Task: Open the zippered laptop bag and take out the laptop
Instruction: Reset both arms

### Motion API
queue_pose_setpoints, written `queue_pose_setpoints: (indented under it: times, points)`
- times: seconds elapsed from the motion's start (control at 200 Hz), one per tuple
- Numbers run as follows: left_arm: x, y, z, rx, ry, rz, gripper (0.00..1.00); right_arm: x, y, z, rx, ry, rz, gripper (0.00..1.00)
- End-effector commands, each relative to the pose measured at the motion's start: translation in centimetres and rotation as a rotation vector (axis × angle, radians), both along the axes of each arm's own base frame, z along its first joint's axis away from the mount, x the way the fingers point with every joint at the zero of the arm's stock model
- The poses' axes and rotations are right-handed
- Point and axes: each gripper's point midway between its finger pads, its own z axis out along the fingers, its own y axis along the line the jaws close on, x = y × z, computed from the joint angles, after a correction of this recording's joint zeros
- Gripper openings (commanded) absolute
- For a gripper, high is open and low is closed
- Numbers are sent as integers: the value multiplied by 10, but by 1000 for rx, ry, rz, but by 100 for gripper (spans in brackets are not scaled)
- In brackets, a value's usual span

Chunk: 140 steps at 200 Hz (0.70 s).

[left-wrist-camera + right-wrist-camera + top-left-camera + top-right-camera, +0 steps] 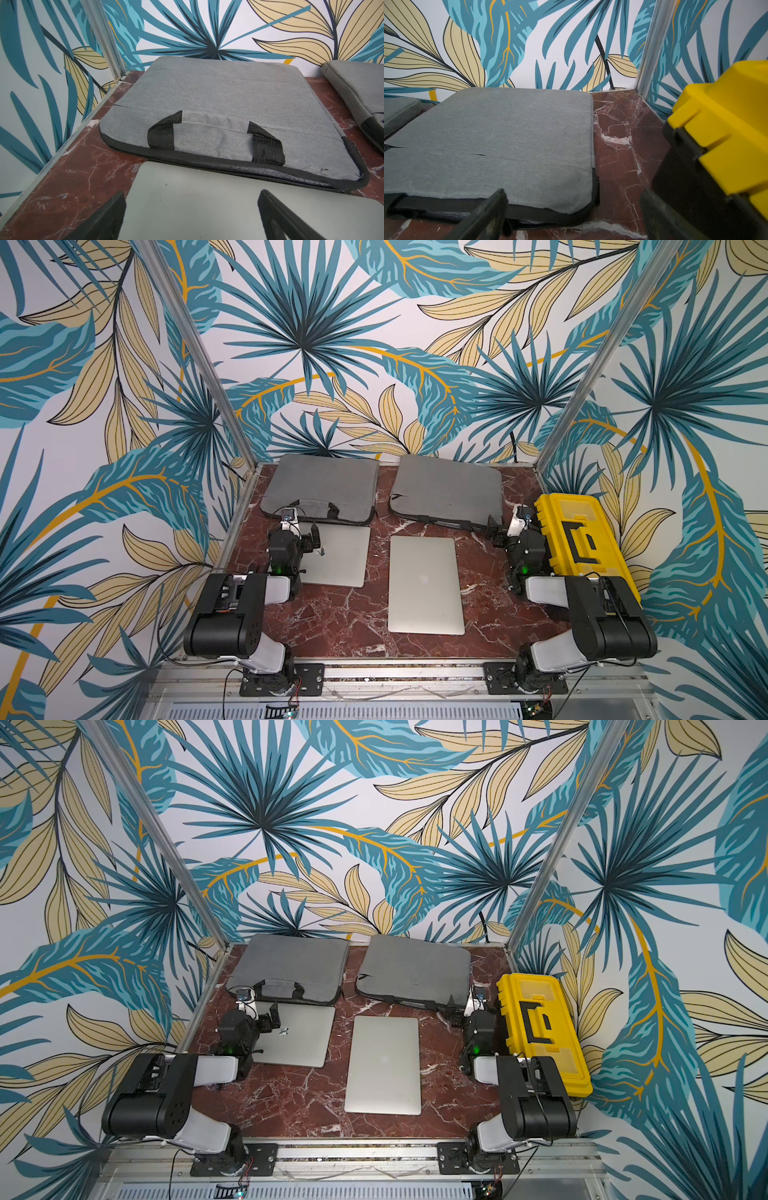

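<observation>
**Red marble table, two grey bags, two silver laptops lying bare**

The red marble table [332, 626] is seen filling the lower middle of both top views, walled in by leaf-patterned panels.

Two grey fabric bags are laid flat along its far edge. The handled bag [322, 485] is placed at upper left of the table, its black-strapped handle folded onto its top face and its zippered edge turned toward the arms. The second bag [449, 489] is set just beside it at upper right. Its near edge is seen gaping, with black lining exposed in the right wrist view [500, 145].

A yellow toolbox [582, 539] is stood along the right edge of the table.

Both laptops are found outside the bags, lids closed. The centre laptop [424, 585] is laid alone in the middle of the table, apart from the second bag. The left laptop [340, 556] is laid with its far edge touching the zippered edge of the handled bag.

The left gripper [192, 192] is held over the left laptop, jaws spread wide and nothing gripped. The right gripper [573, 190] is held at the near right corner of the second bag, jaws likewise spread and nothing gripped.
</observation>
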Motion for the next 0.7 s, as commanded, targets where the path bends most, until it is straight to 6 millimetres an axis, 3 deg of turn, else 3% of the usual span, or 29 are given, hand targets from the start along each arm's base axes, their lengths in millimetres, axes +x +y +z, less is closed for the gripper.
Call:
queue_pose_setpoints:
  times: [0.0, 0.095, 0.381, 0.426, 0.491, 0.696]
  points:
    - [5, 1, 8, 9, -12, -10, 100, -8, -1, -20, 17, 74, -5, 100]
    - [5, 1, 8, 8, -13, -10, 100, -21, -22, -16, 25, 17, -141, 100]
    - [5, 1, 8, 9, -12, -10, 100, -22, -23, -15, 17, 14, -157, 100]
    - [5, 1, 8, 8, -12, -9, 100, -17, -13, -17, 15, 26, -89, 100]
    - [5, 1, 8, 9, -12, -9, 100, -4, 17, -23, -1, 98, 99, 100]
    - [5, 1, 7, 9, -11, -10, 100, -5, 13, -22, 24, 87, 86, 100]
